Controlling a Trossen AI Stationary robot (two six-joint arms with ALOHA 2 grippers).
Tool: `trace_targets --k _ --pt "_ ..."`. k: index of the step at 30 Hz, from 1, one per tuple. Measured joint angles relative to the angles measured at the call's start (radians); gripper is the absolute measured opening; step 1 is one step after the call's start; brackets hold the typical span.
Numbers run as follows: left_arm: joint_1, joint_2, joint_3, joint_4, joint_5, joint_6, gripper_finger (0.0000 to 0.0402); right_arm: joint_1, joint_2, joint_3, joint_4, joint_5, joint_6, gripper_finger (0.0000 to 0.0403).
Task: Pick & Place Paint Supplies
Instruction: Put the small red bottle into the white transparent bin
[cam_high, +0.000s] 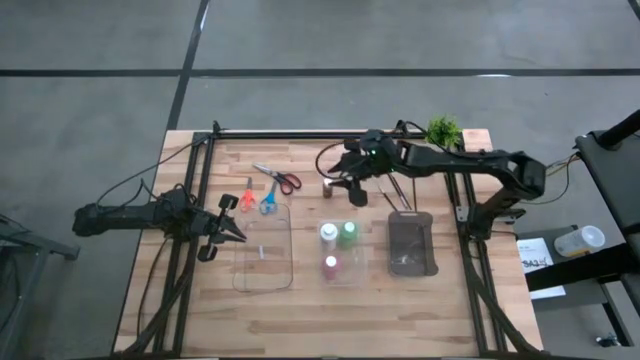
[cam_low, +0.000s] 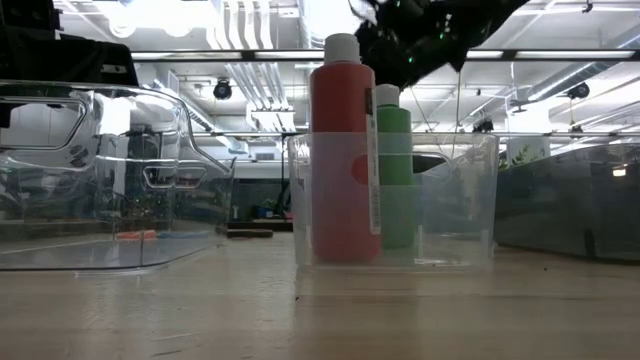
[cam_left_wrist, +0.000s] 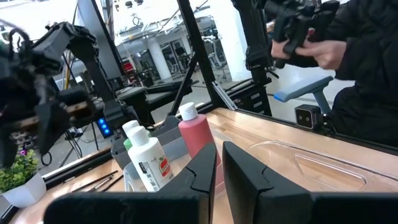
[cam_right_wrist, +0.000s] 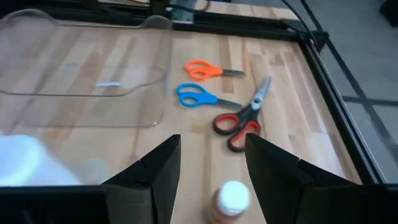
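Observation:
My right gripper (cam_high: 349, 187) is open and held well above the far middle of the table. In its wrist view the brownish bottle's white cap (cam_right_wrist: 233, 198) stands between the two spread fingers with a gap on each side. That bottle (cam_high: 328, 187) stands upright on the wood. Orange scissors (cam_right_wrist: 202, 70), blue scissors (cam_right_wrist: 196, 96) and red scissors (cam_right_wrist: 239, 122) lie flat beyond it. The white bottle (cam_high: 328, 232), green bottle (cam_high: 348, 233) and red bottle (cam_high: 330, 265) stand in a small clear bin (cam_low: 455, 200). Thin dark brushes (cam_high: 396, 190) lie near the right arm. My left gripper (cam_high: 226, 228) is shut, at the table's left.
A large clear tray (cam_high: 263, 250) lies left of the bin, and a dark grey tray (cam_high: 412, 243) lies to its right. A small green plant (cam_high: 443, 130) stands at the far right corner. Black frame rails run along the table's sides. A person (cam_left_wrist: 354, 56) is at the near side of the table.

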Motion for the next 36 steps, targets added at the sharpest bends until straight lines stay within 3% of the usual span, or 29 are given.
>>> trace_targets --k 10,15,24,36 --pt "0.0 0.0 0.0 0.0 0.0 0.0 0.0036 -0.117 0.123 0.0 0.076 -0.18 0.126 0.0176" --pt "0.0 0.0 0.0 0.0 0.0 0.0 0.0036 -0.124 0.17 0.0 0.131 -0.181 0.131 0.0184" --pt "0.0 0.0 0.0 0.0 0.0 0.0 0.0035 -0.124 0.182 0.0 0.136 -0.173 0.096 0.025" --pt "0.0 0.0 0.0 0.0 0.0 0.0 0.0035 -0.123 0.246 -0.002 0.134 -0.157 0.103 0.0254"
